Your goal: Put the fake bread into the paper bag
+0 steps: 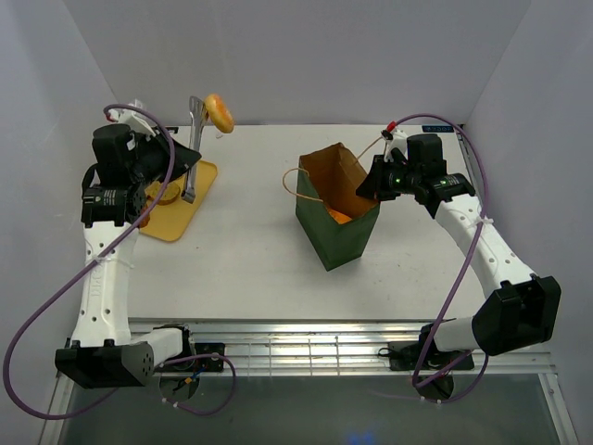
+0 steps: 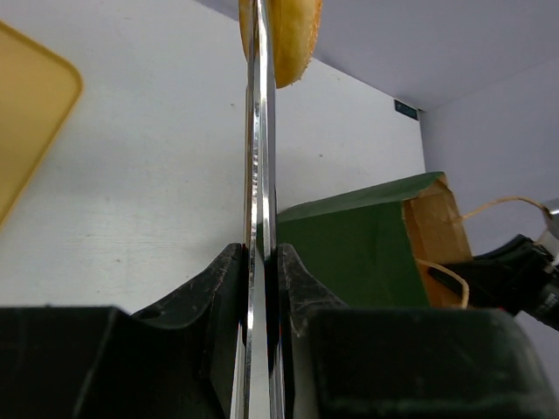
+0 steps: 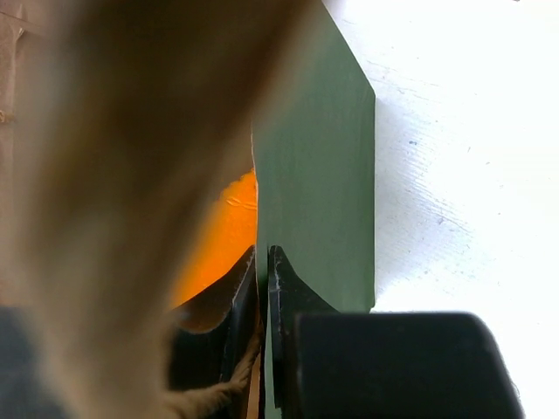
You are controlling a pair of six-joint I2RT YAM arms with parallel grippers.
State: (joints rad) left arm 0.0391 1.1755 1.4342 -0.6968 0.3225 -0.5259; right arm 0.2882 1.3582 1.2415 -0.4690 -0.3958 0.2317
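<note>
Closest to the left wrist lens: two black fingers of the left gripper [image 2: 262,262], clenched tight on the metal tongs [image 2: 260,148]. Tong blades squeezed together, seen edge-on, reaching toward 12 o'clock. Pinched at their far tip, a golden bagel [image 2: 293,35], up off the white table [image 2: 157,175]. Corner of a yellow tray [image 2: 26,113] at 9 o'clock in that view. Dark green paper bag [image 2: 358,244] at 4 o'clock, brown kraft inside.

From the overhead camera: bagel at 11 o'clock over the table, in the air just past the tray's far end and well apart from the bag. Tray flat at 9 o'clock, partly hidden under the left arm. Bag upright near the centre, a little toward 3 o'clock, mouth open to the ceiling. Orange bread piece [image 1: 339,216] down inside it. Thin tan string handle [image 1: 298,185] looping out from the bag's 9 o'clock side.

Right gripper [image 1: 372,185] at the bag's 2 o'clock rim, clamped on the bag's wall. From the right wrist camera, one finger inside, the other against the green outer face, paper gripped between. Orange bread just beyond the inner finger; blurred brown paper across the 9 o'clock half.
</note>
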